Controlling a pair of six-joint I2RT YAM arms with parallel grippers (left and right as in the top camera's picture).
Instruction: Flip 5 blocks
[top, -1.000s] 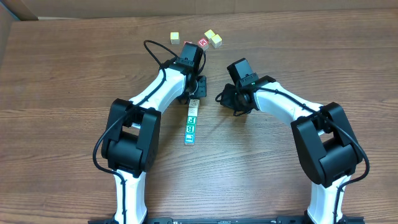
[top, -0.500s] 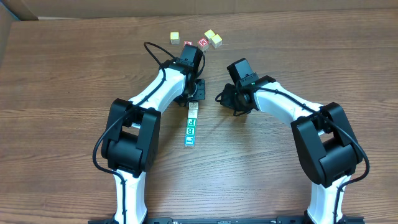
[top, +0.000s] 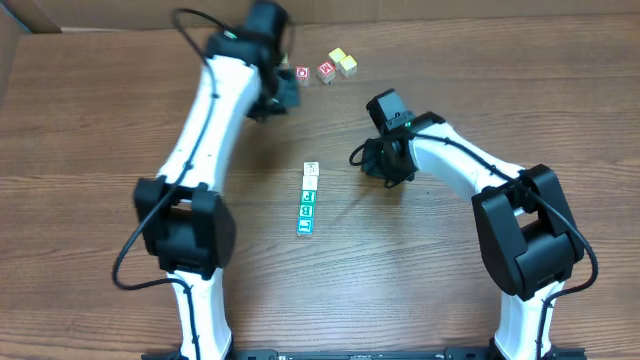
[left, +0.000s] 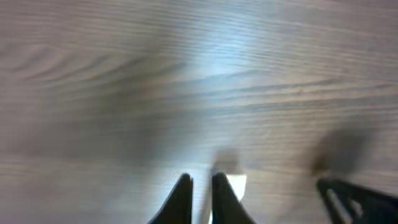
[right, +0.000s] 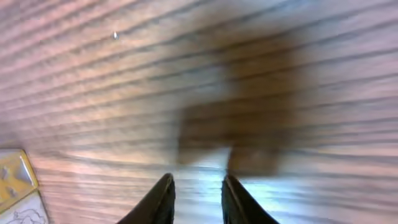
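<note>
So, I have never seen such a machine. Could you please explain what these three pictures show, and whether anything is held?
This is a robot with two white-and-black arms at a wooden table. Each arm ends in a gripper with two fingers.

The wide picture comes from a camera fixed above the table. The other two come from small cameras on the wrists, so the dark fingers show at the bottom edge. Both of these pictures are blurred.

On the table, a short row of small letter blocks lies between the arms. Near the far edge lie two red cubes and three yellow cubes.

The left gripper is shut and the right gripper is open. I see nothing between the fingers of either one.
</note>
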